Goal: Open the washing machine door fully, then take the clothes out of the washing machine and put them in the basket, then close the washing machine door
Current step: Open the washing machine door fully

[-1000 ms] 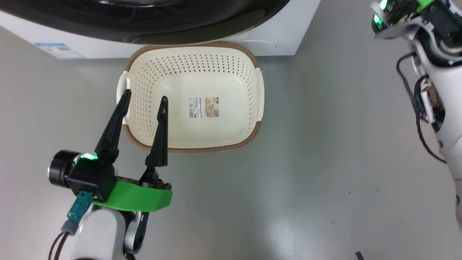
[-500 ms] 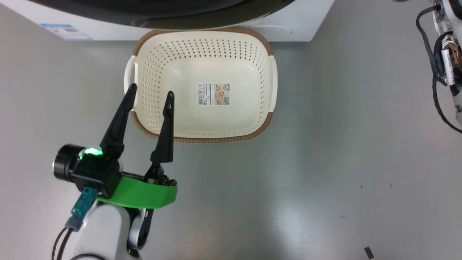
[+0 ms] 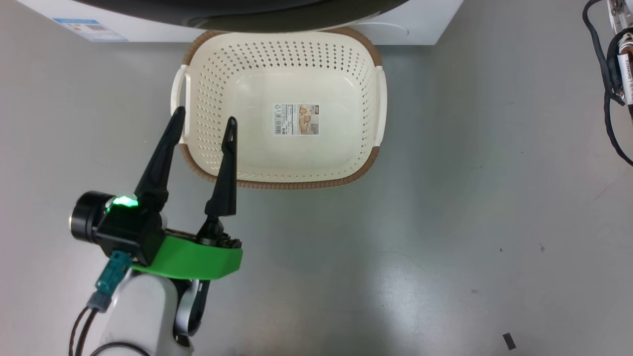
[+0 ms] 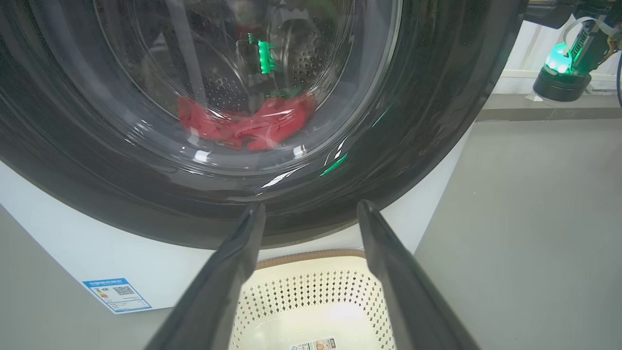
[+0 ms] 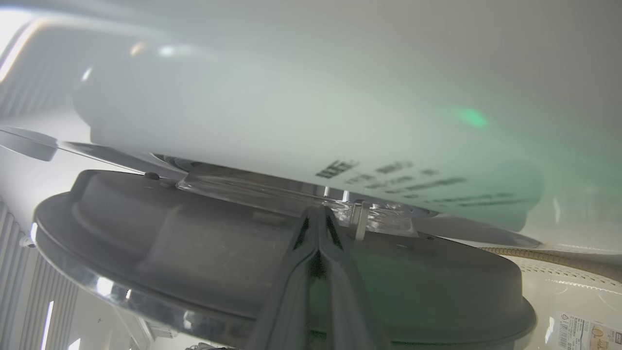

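Note:
The cream perforated basket [image 3: 207, 79] stands on the floor against the white washing machine [image 3: 430, 24], with a paper label on its bottom. My left gripper [image 3: 204, 116] is open, with nothing between its fingers, and hovers over the basket's near left corner. In the left wrist view the same gripper [image 4: 309, 211] points at the black-rimmed washing machine door [image 4: 437, 121]. Red clothes [image 4: 248, 126] lie in the drum behind its glass. My right gripper [image 5: 316, 211] is shut, its tips at the narrow seam between the door's edge [image 5: 146, 228] and the white front, beside a clear plastic piece.
Grey floor spreads right of and in front of the basket. My right arm's cables [image 3: 615, 54] hang at the head view's right edge. Its lit wrist [image 4: 563, 68] is to the right of the door. A blue label [image 4: 116, 294] marks the machine's lower left corner.
The head camera has shifted, so the basket and machine sit higher and further right in the picture. The right arm's wrist has slid off the upper right corner. The left gripper stays open.

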`<state>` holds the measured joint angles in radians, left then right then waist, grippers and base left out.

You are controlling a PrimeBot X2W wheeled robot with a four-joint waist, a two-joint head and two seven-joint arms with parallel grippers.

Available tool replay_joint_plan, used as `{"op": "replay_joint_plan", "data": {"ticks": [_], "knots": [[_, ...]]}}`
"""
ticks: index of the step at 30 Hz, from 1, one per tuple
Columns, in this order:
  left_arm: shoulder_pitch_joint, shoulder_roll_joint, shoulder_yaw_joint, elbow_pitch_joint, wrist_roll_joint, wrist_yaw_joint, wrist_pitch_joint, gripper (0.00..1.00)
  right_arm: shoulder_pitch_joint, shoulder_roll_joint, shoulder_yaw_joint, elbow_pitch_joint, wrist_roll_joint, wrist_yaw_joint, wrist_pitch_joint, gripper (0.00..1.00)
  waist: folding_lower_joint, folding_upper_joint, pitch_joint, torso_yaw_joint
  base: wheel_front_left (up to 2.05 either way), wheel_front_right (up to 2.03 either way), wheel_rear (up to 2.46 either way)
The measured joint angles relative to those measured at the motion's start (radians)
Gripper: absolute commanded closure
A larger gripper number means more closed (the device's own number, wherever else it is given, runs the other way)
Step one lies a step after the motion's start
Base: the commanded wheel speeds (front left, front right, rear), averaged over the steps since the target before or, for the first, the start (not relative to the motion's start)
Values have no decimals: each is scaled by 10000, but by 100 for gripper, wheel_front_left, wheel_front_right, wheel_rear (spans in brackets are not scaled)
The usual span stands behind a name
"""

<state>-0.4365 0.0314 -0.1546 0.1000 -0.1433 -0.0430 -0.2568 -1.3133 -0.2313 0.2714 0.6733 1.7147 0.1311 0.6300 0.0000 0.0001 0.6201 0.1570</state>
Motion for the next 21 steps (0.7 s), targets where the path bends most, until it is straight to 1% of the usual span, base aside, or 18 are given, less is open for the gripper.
{"op": "replay_joint_plan", "data": {"ticks": [11,16,21], "knots": [[-29,-2,105,54,12,-2,0,0,281,-59,274,-602,-2,-75,1210,100,0,0,-196,-318,0,0,0],[-30,0,198,79,12,-15,0,0,593,-23,314,-765,-113,-75,1348,100,0,-1,-313,-408,0,0,0],[-30,-2,272,113,13,-29,0,0,846,25,337,-909,-167,-75,1712,100,0,-1,-437,-455,0,0,0]]}}
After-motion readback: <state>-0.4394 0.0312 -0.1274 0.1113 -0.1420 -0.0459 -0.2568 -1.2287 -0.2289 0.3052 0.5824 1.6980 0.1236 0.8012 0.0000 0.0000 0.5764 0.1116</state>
